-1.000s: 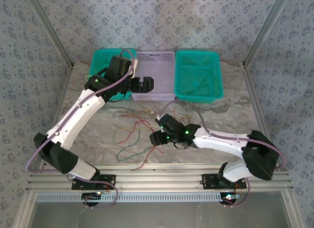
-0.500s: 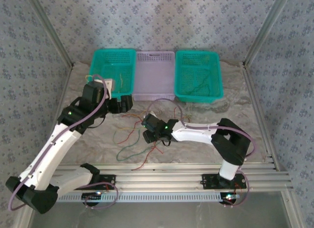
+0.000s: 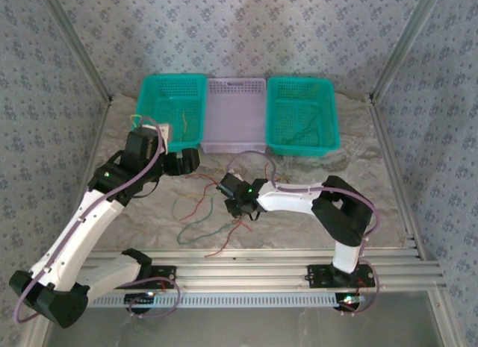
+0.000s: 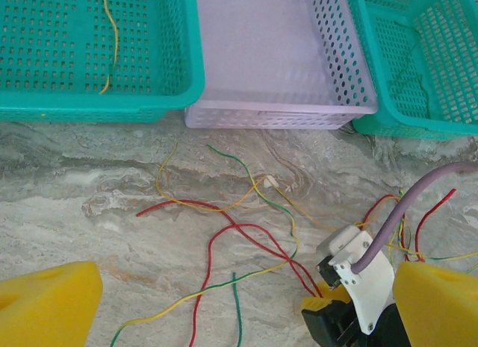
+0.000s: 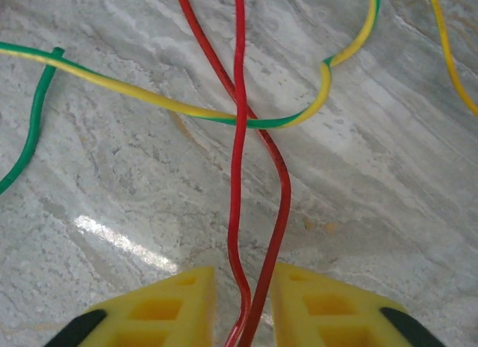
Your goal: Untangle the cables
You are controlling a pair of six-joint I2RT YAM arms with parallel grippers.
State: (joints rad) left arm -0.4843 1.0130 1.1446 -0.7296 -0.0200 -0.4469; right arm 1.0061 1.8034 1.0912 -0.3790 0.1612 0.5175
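Two red cable strands (image 5: 237, 138) between narrowed right fingers (image 5: 164, 306), grip uncertain; left fingers (image 4: 45, 302) wide apart; three baskets (image 3: 236, 82).

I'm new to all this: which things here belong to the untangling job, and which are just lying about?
Part of the job: loose cables on the table; red cables between the right hand's fingers; open left hand.
Just standing by, I'd guess: left teal basket with a yellow-green cable in it; lavender basket; right teal basket.
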